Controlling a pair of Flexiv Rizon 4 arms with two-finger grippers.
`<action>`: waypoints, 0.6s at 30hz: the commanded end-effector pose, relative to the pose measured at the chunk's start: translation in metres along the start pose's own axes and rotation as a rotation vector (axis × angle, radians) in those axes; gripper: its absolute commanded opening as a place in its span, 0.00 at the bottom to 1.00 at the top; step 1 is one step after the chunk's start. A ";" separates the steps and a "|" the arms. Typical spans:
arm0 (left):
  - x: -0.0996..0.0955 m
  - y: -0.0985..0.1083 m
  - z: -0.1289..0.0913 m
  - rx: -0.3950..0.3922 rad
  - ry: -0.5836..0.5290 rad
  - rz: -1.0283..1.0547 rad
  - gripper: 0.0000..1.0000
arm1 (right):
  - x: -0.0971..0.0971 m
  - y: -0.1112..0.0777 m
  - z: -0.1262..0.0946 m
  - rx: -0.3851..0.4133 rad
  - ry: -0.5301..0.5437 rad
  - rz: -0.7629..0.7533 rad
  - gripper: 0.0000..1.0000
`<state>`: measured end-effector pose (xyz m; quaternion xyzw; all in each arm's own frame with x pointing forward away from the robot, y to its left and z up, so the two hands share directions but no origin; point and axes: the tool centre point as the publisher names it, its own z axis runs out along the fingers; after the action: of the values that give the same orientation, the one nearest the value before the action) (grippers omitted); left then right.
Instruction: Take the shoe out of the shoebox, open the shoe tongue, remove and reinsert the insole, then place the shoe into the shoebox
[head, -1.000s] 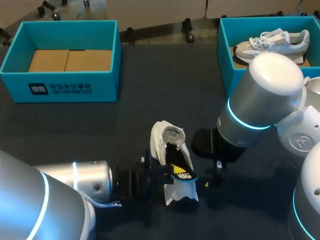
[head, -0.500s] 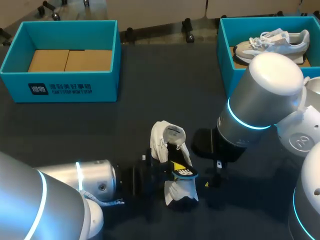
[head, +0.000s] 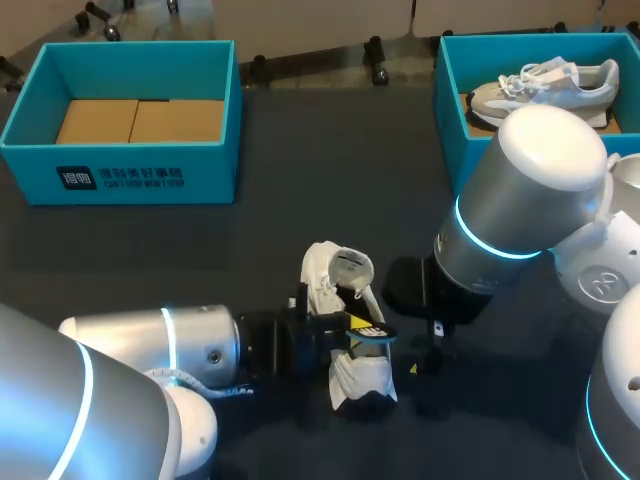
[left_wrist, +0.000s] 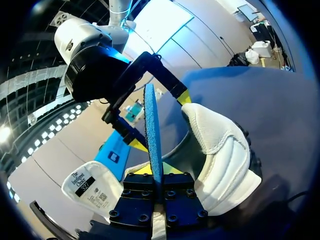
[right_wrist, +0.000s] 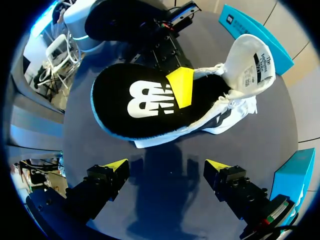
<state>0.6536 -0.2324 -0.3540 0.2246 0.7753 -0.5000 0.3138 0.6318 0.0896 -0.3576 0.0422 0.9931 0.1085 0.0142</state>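
A white shoe (head: 322, 290) lies on the dark worktop (head: 300, 200), its black insole (right_wrist: 140, 107) half out, pinched by the left gripper (left_wrist: 156, 170) to guide it; the right gripper (right_wrist: 167, 165) hangs open just above, seemingly ready to steady the shoe.

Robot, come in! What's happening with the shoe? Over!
Left pincer shut on insole, one end at the shoe mouth. Right pincer open, hovering beside shoe. Nothing in the way.

White letters mark the black insole (right_wrist: 145, 102), a printed label the tongue (right_wrist: 254, 61), white print the teal box (head: 120, 178).
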 end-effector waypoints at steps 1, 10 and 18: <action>-0.002 0.000 -0.005 0.009 0.020 -0.008 0.16 | 0.001 -0.002 0.000 -0.004 -0.002 -0.001 1.00; -0.001 -0.010 -0.021 0.045 0.059 -0.061 0.30 | 0.001 -0.002 0.000 -0.004 -0.002 -0.001 1.00; 0.001 -0.021 -0.027 0.068 0.075 -0.073 0.29 | 0.001 -0.002 0.000 -0.004 -0.002 -0.001 1.00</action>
<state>0.6358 -0.2239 -0.3370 0.2243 0.7776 -0.5274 0.2586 0.6319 0.0896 -0.3576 0.0422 0.9931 0.1084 0.0142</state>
